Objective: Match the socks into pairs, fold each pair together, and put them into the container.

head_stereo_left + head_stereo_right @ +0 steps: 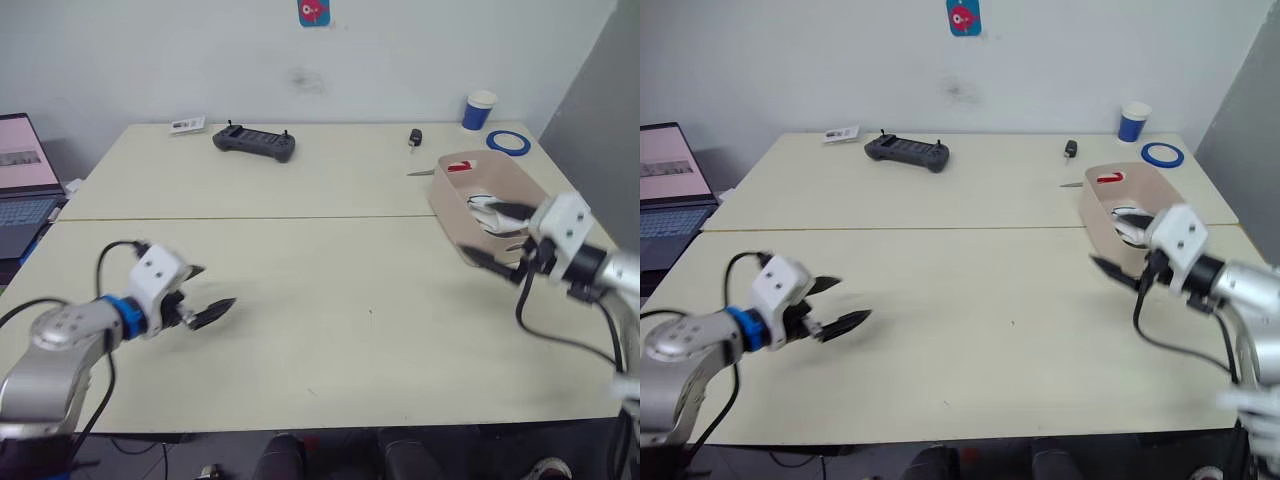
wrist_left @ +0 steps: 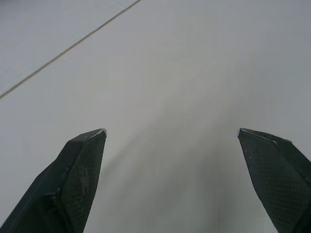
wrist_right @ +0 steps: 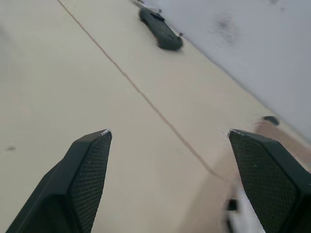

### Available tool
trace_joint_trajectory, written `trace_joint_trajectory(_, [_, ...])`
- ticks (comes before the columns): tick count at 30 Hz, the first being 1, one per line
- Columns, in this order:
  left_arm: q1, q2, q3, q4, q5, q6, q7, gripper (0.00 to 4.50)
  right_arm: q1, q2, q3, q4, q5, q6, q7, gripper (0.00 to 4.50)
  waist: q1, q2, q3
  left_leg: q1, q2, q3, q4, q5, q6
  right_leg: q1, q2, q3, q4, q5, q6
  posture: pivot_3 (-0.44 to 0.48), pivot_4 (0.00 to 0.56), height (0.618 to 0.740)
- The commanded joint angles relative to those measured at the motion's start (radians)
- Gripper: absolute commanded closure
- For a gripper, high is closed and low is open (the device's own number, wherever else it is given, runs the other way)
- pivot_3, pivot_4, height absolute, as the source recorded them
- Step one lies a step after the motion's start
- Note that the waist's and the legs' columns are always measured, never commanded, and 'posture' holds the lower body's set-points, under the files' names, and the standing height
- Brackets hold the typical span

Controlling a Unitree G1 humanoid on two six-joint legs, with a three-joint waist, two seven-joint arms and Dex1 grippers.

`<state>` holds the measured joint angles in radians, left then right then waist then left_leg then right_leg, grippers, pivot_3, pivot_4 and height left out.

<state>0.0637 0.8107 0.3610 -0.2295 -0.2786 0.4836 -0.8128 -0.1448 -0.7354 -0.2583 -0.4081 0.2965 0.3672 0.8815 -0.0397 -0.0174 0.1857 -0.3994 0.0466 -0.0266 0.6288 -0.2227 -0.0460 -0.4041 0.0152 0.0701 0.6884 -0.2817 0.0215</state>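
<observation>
Pink container (image 1: 455,215) holds white socks (image 1: 490,212). Right gripper (image 1: 497,237) beside it, fingers spread, empty; left gripper (image 1: 205,295) likewise, over bare table (image 1: 340,320). Advice: withdraw right gripper clear of the container wall.

Partly hidden behind the right gripper (image 1: 500,238): socks (image 1: 487,212) inside the container (image 1: 452,210), colours and count beyond telling. Cut off at the frame edge: laptop (image 1: 22,185). Too small to read: card (image 1: 187,125) near the wall.
</observation>
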Motion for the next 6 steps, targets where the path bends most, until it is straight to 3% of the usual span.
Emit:
trace_joint_trajectory(1, [0.096, -0.039, 0.116, 0.033, 0.018, -0.078, 0.054, 0.00, 0.131, 0.015, -0.060, -0.049, -0.010, -0.026, -0.042, 0.38, 0.005, -0.001, -0.001, 0.000, 0.000, 0.001, 0.000, 0.000, 0.000, 0.000, -0.001, 0.000, 0.000, 0.000, 0.000, 0.000, 0.150, 0.740])
trace_joint_trajectory(6, [0.181, -0.077, 0.146, 0.086, 0.028, -0.150, 0.077, 0.00, 0.217, 0.021, -0.076, -0.021, -0.022, -0.069, -0.075, 0.38, 0.007, -0.004, -0.003, 0.001, -0.001, 0.004, 0.001, 0.000, 0.000, 0.000, -0.002, 0.002, -0.002, 0.000, -0.003, 0.000, 0.150, 0.740])
